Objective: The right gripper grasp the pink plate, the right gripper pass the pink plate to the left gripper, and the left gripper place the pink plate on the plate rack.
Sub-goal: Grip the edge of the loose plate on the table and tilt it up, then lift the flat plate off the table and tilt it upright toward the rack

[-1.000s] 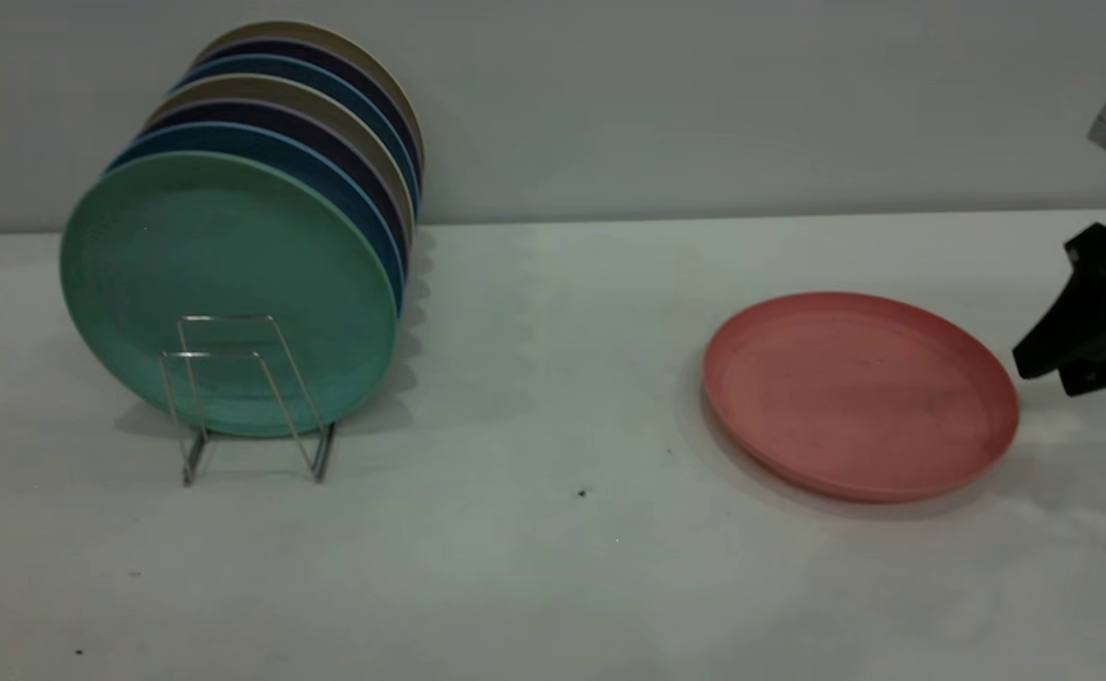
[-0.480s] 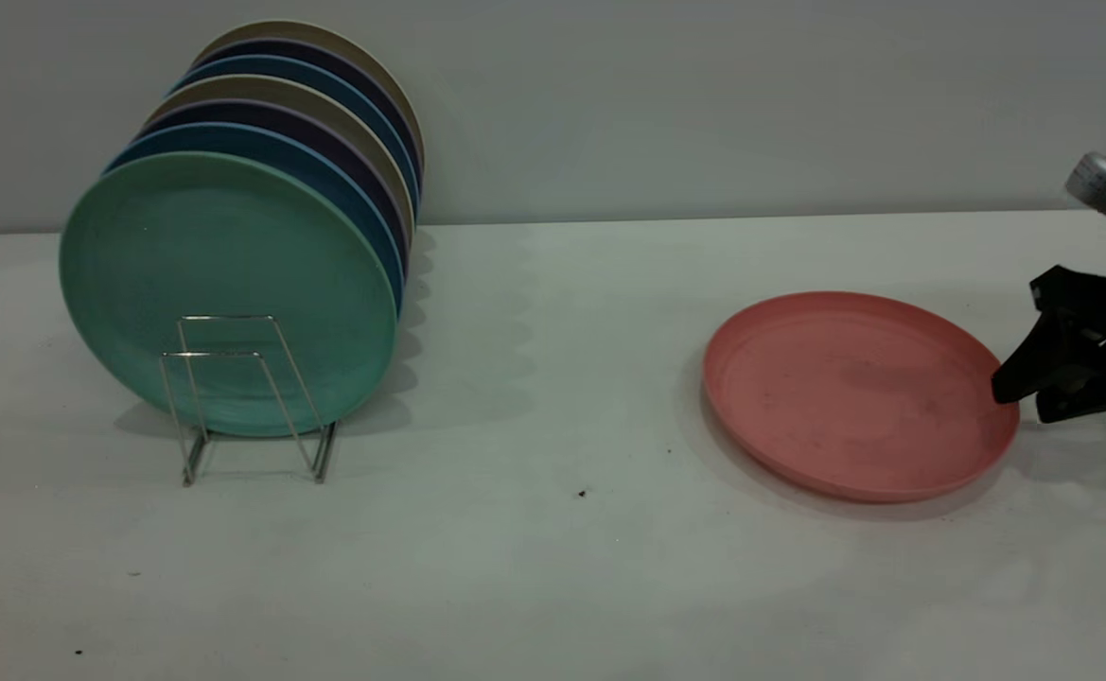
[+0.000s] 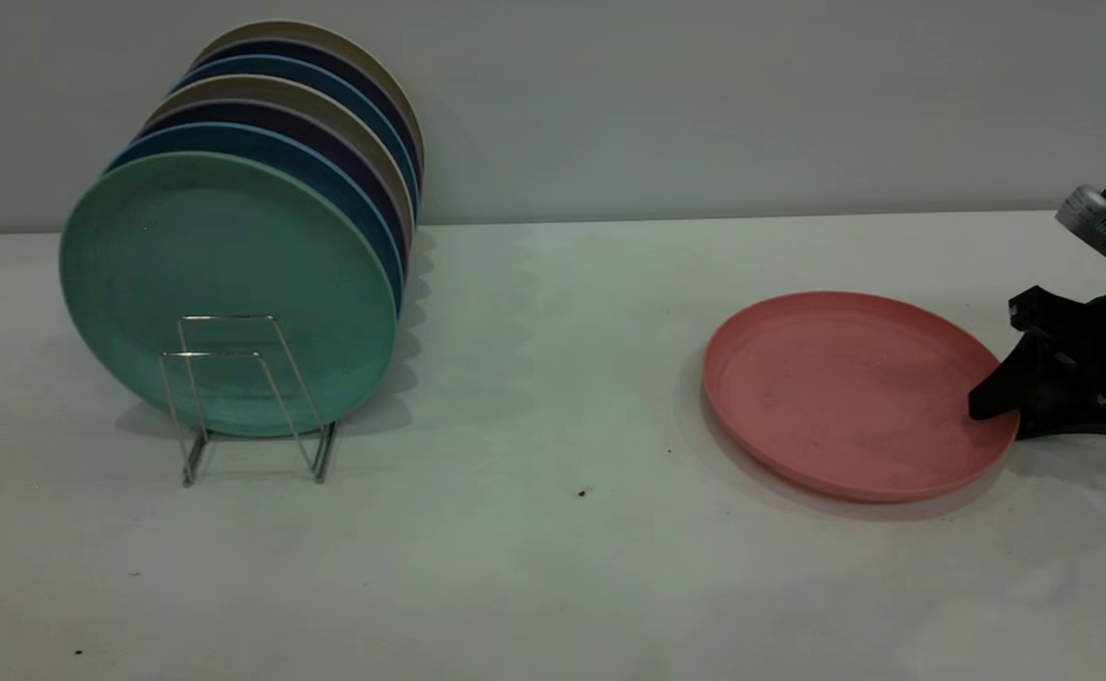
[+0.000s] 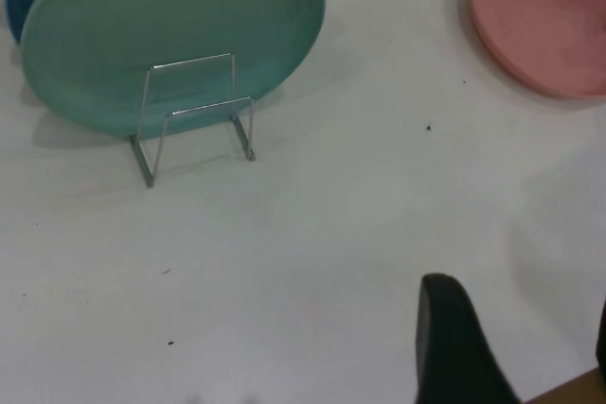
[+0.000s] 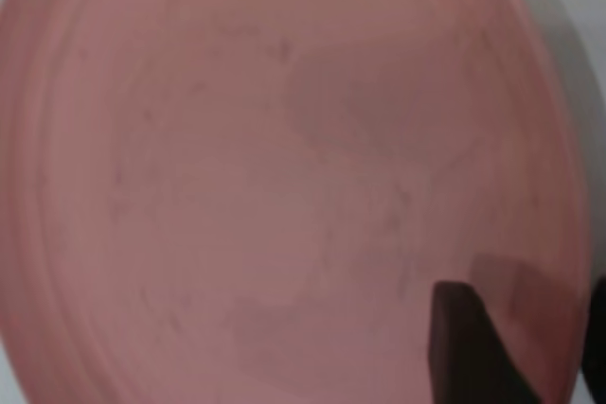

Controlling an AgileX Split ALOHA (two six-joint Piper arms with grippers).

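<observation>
Black right gripper (image 3: pixel 997 409) angles low, spread astride the pink plate (image 3: pixel 846 392) rim.

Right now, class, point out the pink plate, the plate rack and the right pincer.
pink plate (image 3: pixel 846 388), exterior view, its inner floor.
plate rack (image 3: pixel 231 355), exterior view, front wire loop.
right pincer (image 3: pixel 997 407), exterior view, between its tips.

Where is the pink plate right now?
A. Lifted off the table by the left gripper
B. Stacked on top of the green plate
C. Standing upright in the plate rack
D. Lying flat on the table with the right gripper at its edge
D: the pink plate lies flat on the table, and the right gripper straddles the rim on its right side, one finger above the rim.
</observation>
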